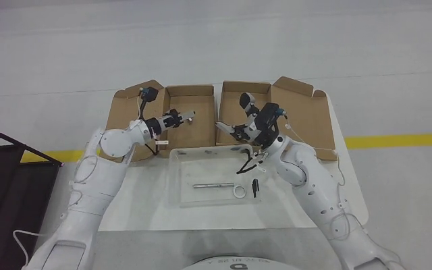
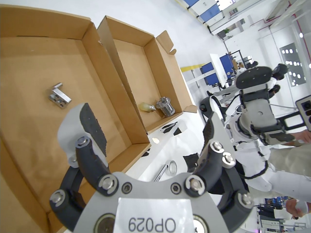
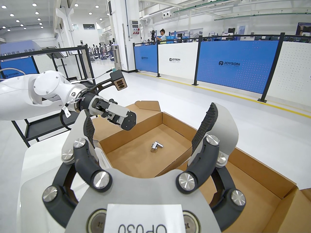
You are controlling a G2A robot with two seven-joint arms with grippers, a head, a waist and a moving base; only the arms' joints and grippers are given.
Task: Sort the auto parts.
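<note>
Two open cardboard boxes sit side by side across the upper middle of the top view, the left box touching the right box along a shared wall. Just below them on the white table stands a clear tray.

One metal bracket lies alone on the floor of the left box. The left gripper hangs above that box, its fingers spread wide with nothing between them.

Over in the right box, a cylindrical metal part rests in a corner, with a yellowish part just beside it (whether the two touch cannot be told). The right gripper sits near the wall shared by the boxes, close to the centre of the top view. Its fingers are also spread apart and hold nothing.

Inside the tray, toward the lower middle of the top view, a thin rod lies flat, a ring just off its right end, and a small black piece a little farther right.
</note>
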